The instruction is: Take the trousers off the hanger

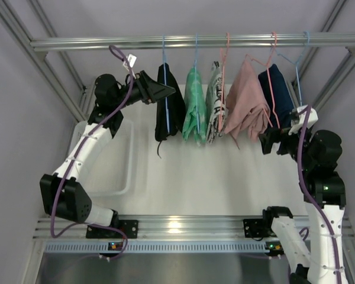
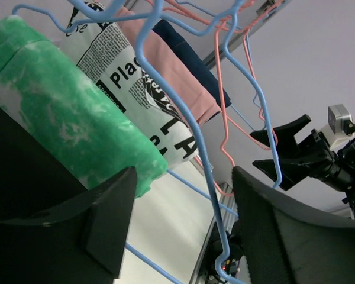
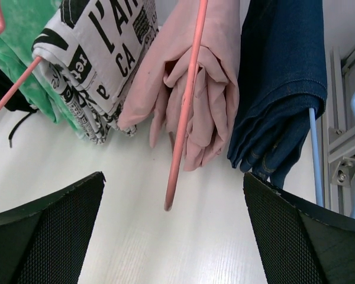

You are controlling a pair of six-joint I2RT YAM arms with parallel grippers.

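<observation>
— How does the left gripper (image 1: 165, 92) stand?

— Jaws apart, raised to the upper edge of the black trousers (image 1: 171, 109). In the wrist view a blue wire crosses the gap between its fingers. I can't tell whether either finger touches the cloth.

— And the trousers themselves?

— Plain black, folded over a blue hanger (image 1: 164, 56), first from the left on the rail (image 1: 106, 42). A thin cord dangles from the bottom end.

— Which way do they run?

— Long axis straight down from the rail toward the table. The hanger sits edge-on to the overhead camera, crosswise to the rail.

— What's beside them?

— Just to the right a green garment (image 1: 195, 106), then a newsprint-patterned one (image 1: 215, 103), a pink one (image 1: 245, 100), and dark blue jeans (image 1: 275, 89) last.

— The right gripper (image 1: 269, 141)?

— Spread wide, holding nothing, low beside the jeans and pink garment.

— Anything else?

— A white bin (image 1: 130, 160) lies on the table below the left arm.
</observation>
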